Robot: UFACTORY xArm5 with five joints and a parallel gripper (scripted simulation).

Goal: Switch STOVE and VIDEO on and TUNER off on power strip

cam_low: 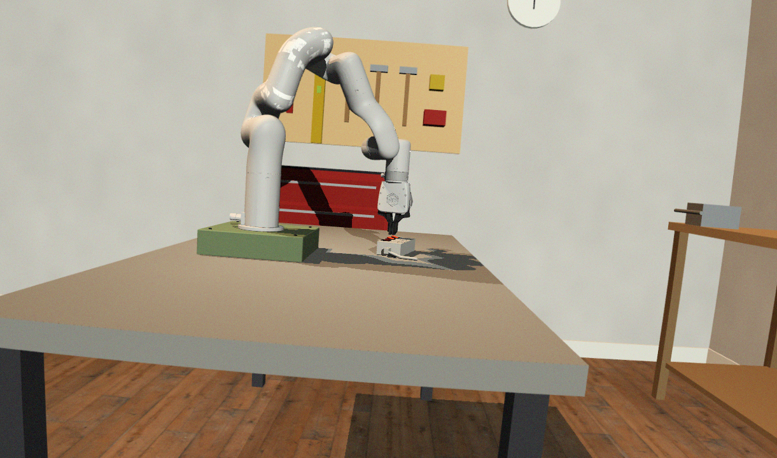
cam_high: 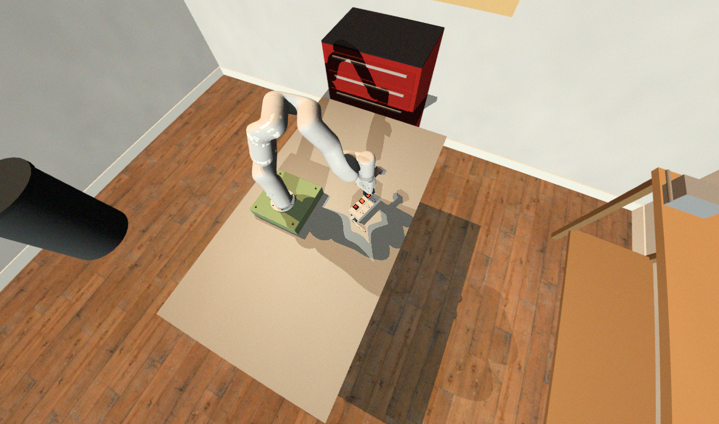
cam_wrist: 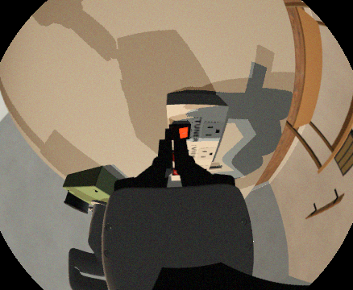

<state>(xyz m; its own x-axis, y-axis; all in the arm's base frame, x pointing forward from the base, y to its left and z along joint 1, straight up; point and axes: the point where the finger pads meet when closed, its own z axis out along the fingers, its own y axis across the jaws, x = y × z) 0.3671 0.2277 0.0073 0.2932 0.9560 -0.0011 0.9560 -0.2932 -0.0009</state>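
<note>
The power strip (cam_high: 368,211) (cam_low: 405,247) (cam_wrist: 178,110) lies flat, switches up. The TUNER switch (cam_wrist: 183,132) at its far end shows bright orange. The middle switch (cam_high: 361,201) beside the partly hidden VIDEO label is also bright orange. The switch at the cable end (cam_high: 355,206) is darker red; its label cannot be read, and fingers cover most of it in the wrist view. My gripper (cam_high: 370,194) (cam_low: 392,234) (cam_wrist: 172,138) is shut and empty, pointing down close above the TUNER end. Whether its tips touch the switch cannot be told.
A short pale cable (cam_low: 402,256) leaves the strip's near end. The green base block (cam_high: 293,197) (cam_low: 254,243) (cam_wrist: 85,185) stands to the left of the strip on the table (cam_high: 256,284) (cam_low: 265,301). A red drawer cabinet (cam_high: 377,68) stands behind the table, and a wooden shelf (cam_high: 604,316) to the right.
</note>
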